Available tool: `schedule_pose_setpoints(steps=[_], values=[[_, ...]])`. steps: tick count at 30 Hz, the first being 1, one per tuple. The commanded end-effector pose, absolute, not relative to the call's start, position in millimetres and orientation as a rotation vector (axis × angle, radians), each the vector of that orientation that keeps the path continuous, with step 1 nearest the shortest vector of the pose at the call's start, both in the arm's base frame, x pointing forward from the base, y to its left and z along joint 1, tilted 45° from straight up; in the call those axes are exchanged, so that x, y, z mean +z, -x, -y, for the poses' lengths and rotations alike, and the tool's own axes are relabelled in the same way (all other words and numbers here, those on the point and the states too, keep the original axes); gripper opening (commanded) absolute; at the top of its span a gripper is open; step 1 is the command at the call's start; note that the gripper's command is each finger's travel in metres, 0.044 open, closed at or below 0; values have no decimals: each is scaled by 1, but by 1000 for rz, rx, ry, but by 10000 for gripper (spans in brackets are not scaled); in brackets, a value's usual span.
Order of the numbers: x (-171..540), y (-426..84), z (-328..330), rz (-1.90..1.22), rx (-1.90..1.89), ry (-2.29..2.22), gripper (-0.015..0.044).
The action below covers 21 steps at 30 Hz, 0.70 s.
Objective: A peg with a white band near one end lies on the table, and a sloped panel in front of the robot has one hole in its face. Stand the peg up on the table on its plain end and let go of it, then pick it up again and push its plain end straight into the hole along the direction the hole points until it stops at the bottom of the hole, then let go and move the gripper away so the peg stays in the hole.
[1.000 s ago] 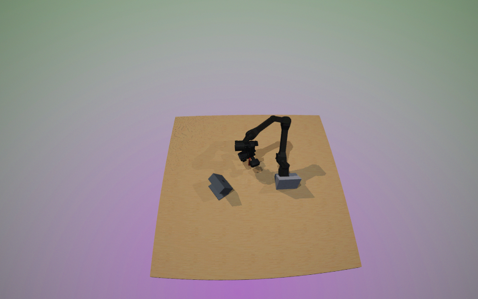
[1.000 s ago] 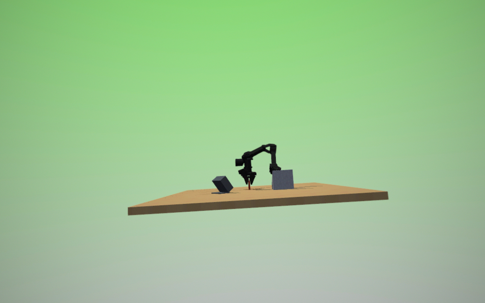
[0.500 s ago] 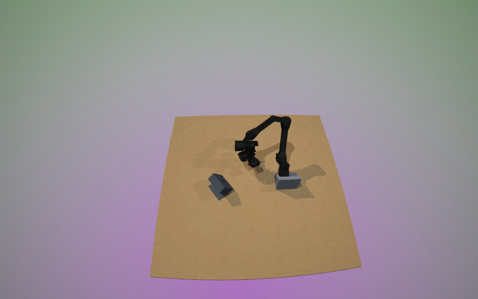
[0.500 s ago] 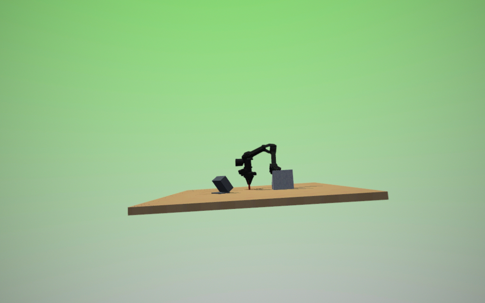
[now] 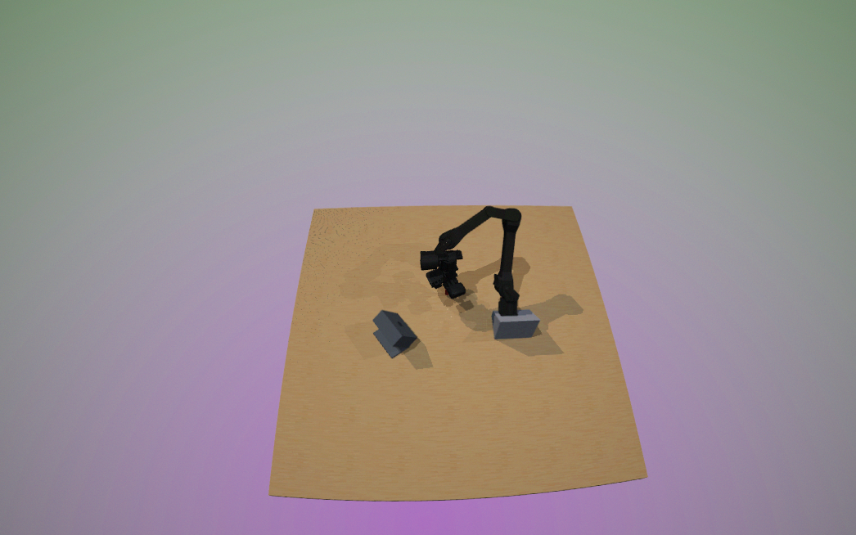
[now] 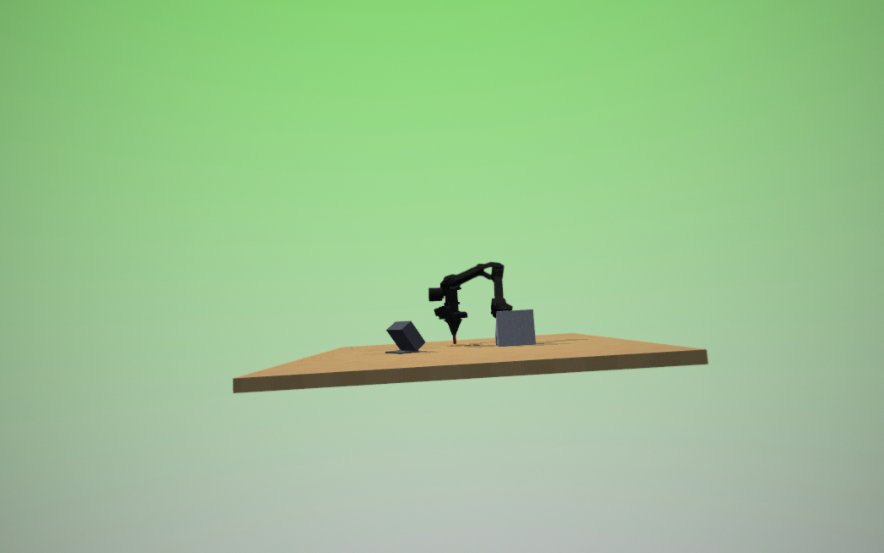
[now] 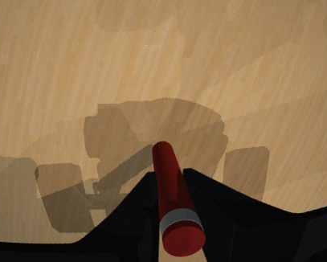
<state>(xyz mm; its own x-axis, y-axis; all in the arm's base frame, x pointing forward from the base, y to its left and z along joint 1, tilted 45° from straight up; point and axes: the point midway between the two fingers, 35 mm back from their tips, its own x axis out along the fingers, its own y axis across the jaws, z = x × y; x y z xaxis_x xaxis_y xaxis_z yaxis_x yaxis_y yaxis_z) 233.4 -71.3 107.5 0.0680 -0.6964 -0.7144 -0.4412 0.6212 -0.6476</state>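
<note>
A red peg (image 7: 170, 181) (image 6: 455, 339) stands upright, its white-banded end up between the fingers and its plain end down at the table (image 5: 457, 411) (image 6: 335, 367). My gripper (image 7: 169, 178) (image 6: 455, 334) points down and is shut on the peg from both sides. In the top view the peg is mostly hidden by the gripper, with only a bit of red showing. The sloped panel (image 5: 393, 326) (image 6: 405, 336) is a dark grey block on a thin base, left of the gripper in the top and exterior views. Its hole (image 5: 401, 323) shows as a small dark spot in the top view.
The arm's grey base block (image 5: 515, 325) (image 6: 515, 327) stands to the right of the gripper in the top and exterior views. The arm arches over from it to the gripper. Shadows of the arm lie on the table around the peg.
</note>
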Motion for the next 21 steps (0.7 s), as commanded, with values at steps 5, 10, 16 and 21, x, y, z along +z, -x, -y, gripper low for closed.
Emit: schedule_pose_setpoints(steps=[5,10,16,21], values=[[127,-235,50,-1562,-243,973,0],[140,-234,37,-1563,-243,975,0],[155,-232,22,-1564,-248,980,0],[155,-232,20,-1561,-240,979,0]])
